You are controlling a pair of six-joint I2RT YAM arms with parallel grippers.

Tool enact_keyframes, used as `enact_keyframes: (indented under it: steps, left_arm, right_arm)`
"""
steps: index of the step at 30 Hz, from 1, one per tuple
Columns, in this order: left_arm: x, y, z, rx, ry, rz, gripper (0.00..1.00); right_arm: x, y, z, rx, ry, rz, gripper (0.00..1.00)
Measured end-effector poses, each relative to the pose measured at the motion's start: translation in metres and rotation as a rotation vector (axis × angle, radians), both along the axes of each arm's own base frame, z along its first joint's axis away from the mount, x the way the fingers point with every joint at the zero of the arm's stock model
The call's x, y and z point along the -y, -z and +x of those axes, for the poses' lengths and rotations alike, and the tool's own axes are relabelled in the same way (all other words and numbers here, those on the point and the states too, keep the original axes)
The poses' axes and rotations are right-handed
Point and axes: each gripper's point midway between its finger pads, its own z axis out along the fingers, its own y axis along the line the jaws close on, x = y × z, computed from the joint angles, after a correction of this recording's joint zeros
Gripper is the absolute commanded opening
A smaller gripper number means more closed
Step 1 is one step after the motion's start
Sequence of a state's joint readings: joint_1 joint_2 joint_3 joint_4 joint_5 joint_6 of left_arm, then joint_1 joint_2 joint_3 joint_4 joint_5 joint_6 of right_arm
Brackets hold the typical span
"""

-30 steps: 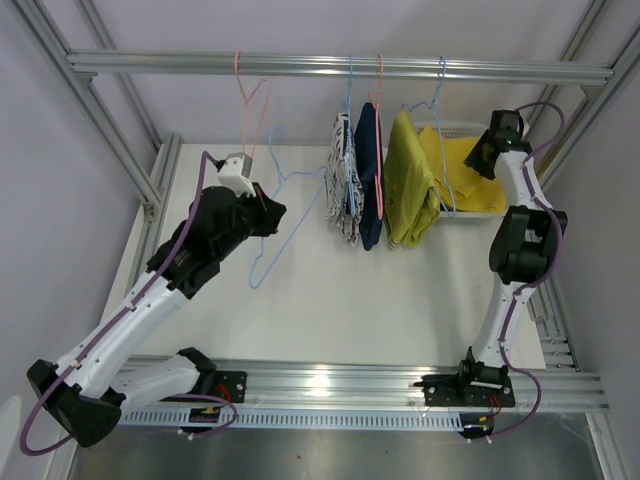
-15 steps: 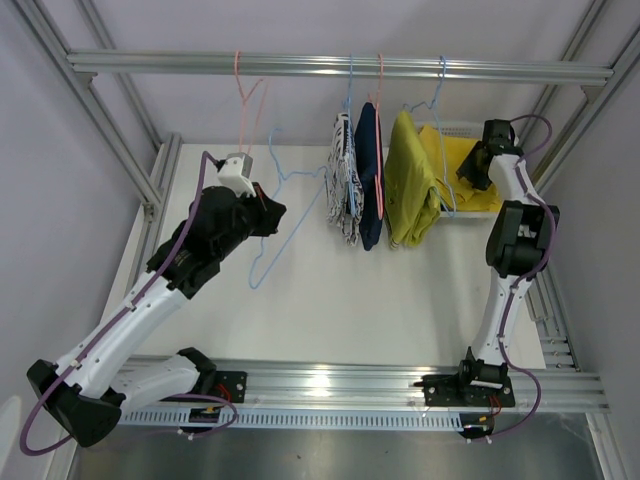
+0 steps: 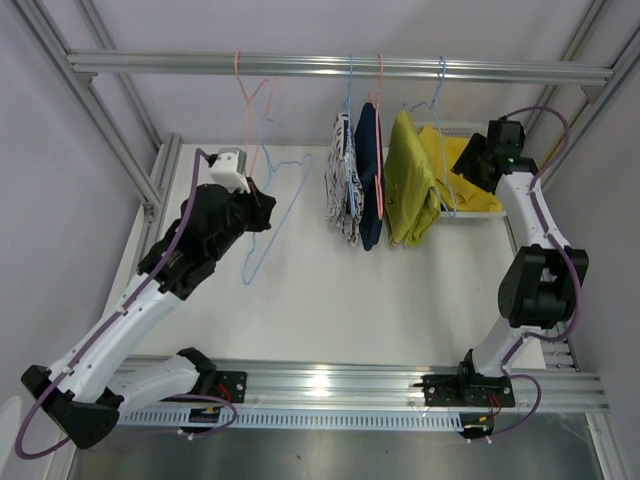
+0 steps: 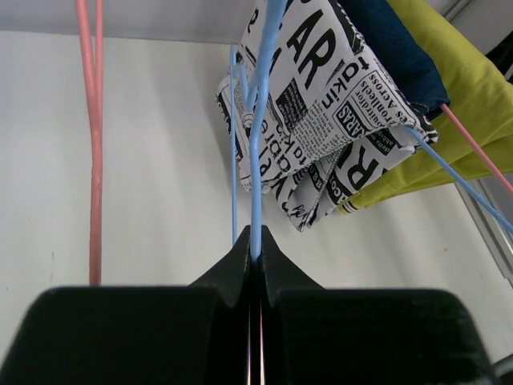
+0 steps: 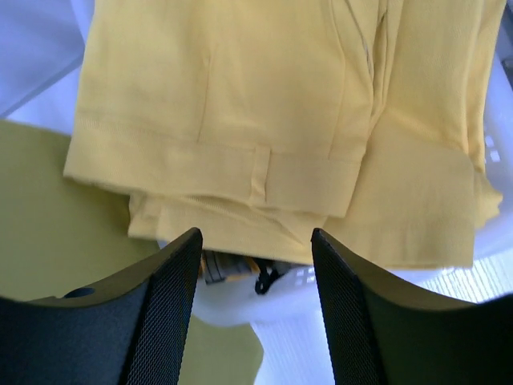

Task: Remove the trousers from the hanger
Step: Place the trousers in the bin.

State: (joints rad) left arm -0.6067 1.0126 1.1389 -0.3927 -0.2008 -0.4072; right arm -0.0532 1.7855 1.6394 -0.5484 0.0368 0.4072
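Over the white table (image 3: 330, 300), right claw (image 5: 255, 241) has widened above yellow trousers (image 5: 240, 104); left claw (image 4: 255, 238) clamps blue hanger (image 4: 257, 184).

Cropped at 12 o'clock in the right wrist view: yellow trousers (image 5: 240, 120), covering most of the basket (image 5: 240, 305). Beneath them at 6 o'clock, a dark patch (image 5: 232, 273), too small to tell. In the left wrist view, navy trousers (image 4: 393, 40) cut at 1 o'clock, mustard trousers (image 4: 473, 104) at 3.

Three hanging trousers (image 3: 372, 180) occupy the middle of the rail (image 3: 200, 66). To their left, the left tool (image 3: 258, 205) holds an empty hanger (image 4: 256, 176). To their right, a basket (image 3: 490, 211) on the counter (image 3: 400, 300) contains folded trousers (image 3: 455, 165), with the right tool (image 5: 255, 237) above.
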Motion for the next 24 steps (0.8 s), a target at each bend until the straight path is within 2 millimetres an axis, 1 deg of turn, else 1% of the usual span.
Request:
enact_keyframes:
  steps: [1,5,10,12,13,14,16,17,19,24]
  left_arm:
    - [-0.002,-0.002,0.0,0.01,-0.006,0.009,0.01]
    - [-0.006,-0.011,-0.004,0.039,-0.016,0.034,0.01]
    - [-0.011,-0.026,-0.005,0.078,-0.028,0.058,0.01]
    - [-0.011,-0.036,-0.004,0.097,-0.034,0.064,0.01]
    - [-0.011,-0.042,-0.003,0.109,-0.04,0.062,0.01]
    - [-0.01,-0.048,-0.002,0.118,-0.047,0.058,0.01]
    - [-0.01,-0.06,0.002,0.136,-0.061,0.051,0.01]
    - [-0.009,-0.065,0.004,0.142,-0.066,0.049,0.01]
    - [-0.007,-0.074,0.007,0.154,-0.074,0.045,0.01]
    - [-0.001,-0.093,0.019,0.172,-0.088,0.035,0.01]
  right_arm:
    - [-0.002,0.001,-0.007,-0.002,-0.005,-0.001,0.62]
    - [-0.01,0.013,-0.037,-0.029,-0.035,-0.012,0.62]
    - [-0.02,0.029,-0.08,-0.035,-0.06,-0.017,0.61]
    - [-0.021,0.029,-0.097,-0.015,-0.067,-0.027,0.45]
    - [-0.021,0.027,-0.105,-0.002,-0.07,-0.03,0.3]
    - [-0.021,0.026,-0.11,0.008,-0.073,-0.035,0.22]
    - [-0.021,0.023,-0.12,0.043,-0.071,-0.037,0.12]
    - [-0.022,0.022,-0.123,0.058,-0.07,-0.035,0.04]
    - [-0.022,0.023,-0.126,0.066,-0.071,-0.034,0.0]
    - [-0.024,0.036,-0.129,0.05,-0.077,-0.023,0.0]
